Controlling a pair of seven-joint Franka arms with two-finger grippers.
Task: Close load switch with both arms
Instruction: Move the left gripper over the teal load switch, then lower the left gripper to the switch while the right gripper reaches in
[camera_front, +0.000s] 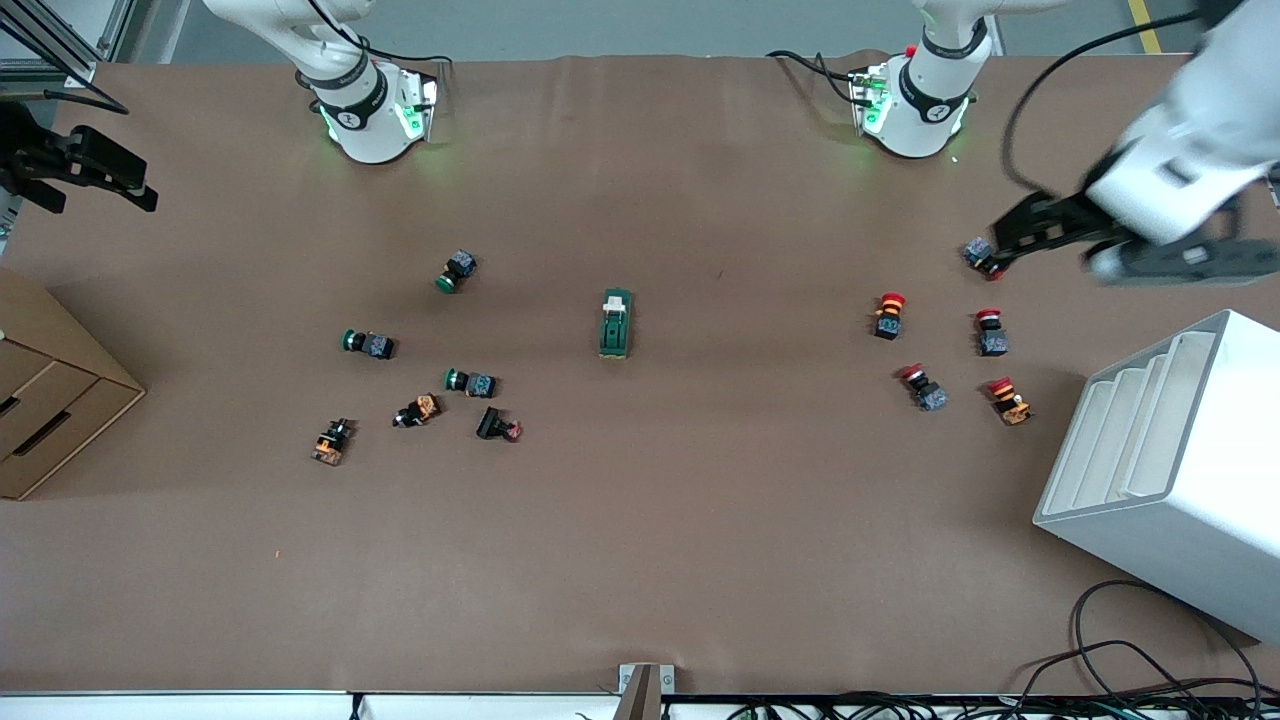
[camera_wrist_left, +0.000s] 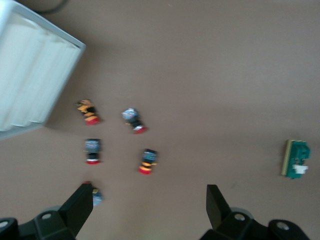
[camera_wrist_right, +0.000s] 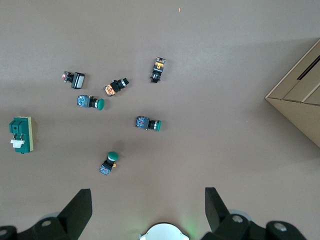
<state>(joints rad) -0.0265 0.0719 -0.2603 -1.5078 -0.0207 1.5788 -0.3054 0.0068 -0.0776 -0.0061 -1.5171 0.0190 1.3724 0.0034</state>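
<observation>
The load switch (camera_front: 615, 323), a dark green block with a cream lever piece, lies alone at the table's middle. It also shows in the left wrist view (camera_wrist_left: 296, 159) and the right wrist view (camera_wrist_right: 21, 135). My left gripper (camera_front: 1045, 250) is open and empty in the air, over a red-capped button (camera_front: 982, 256) at the left arm's end; its jaws stand wide apart in the left wrist view (camera_wrist_left: 148, 195). My right gripper (camera_front: 100, 190) is open and empty, high over the right arm's end of the table (camera_wrist_right: 147, 196). Both are well away from the switch.
Several red-capped buttons (camera_front: 888, 315) lie toward the left arm's end, next to a white slotted rack (camera_front: 1170, 470). Green-capped buttons (camera_front: 456, 271) and orange ones (camera_front: 417, 410) lie toward the right arm's end, beside a cardboard drawer box (camera_front: 50, 400).
</observation>
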